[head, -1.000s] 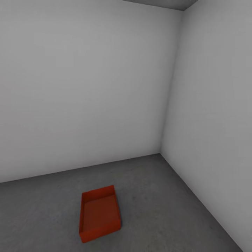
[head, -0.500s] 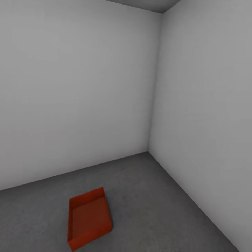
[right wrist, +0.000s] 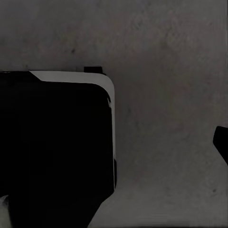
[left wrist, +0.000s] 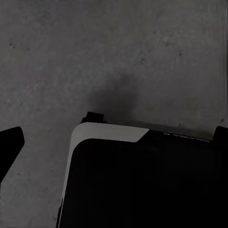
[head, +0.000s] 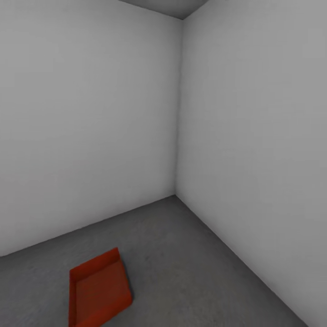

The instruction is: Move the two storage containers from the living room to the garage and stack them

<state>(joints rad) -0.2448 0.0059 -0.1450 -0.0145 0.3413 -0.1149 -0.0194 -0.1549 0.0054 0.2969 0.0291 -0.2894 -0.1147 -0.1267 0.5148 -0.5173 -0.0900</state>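
Observation:
One red-orange storage container sits open side up on the dark grey floor of the garage, at the lower left of the head view, a little out from the corner. It holds nothing. In the left wrist view my left gripper is open, its dark fingertips spread to the picture's edges over bare concrete. My right gripper is open as well; one fingertip shows at the edge above the floor. Neither gripper holds anything.
Two plain grey-white walls meet in a corner ahead and to the right. My own dark base with its white rim lies under both wrist cameras. Bare concrete stretches between the container and the right wall.
The head view has swung to the right, so the container and the wall corner sit further left in the picture. The container itself has not moved on the floor.

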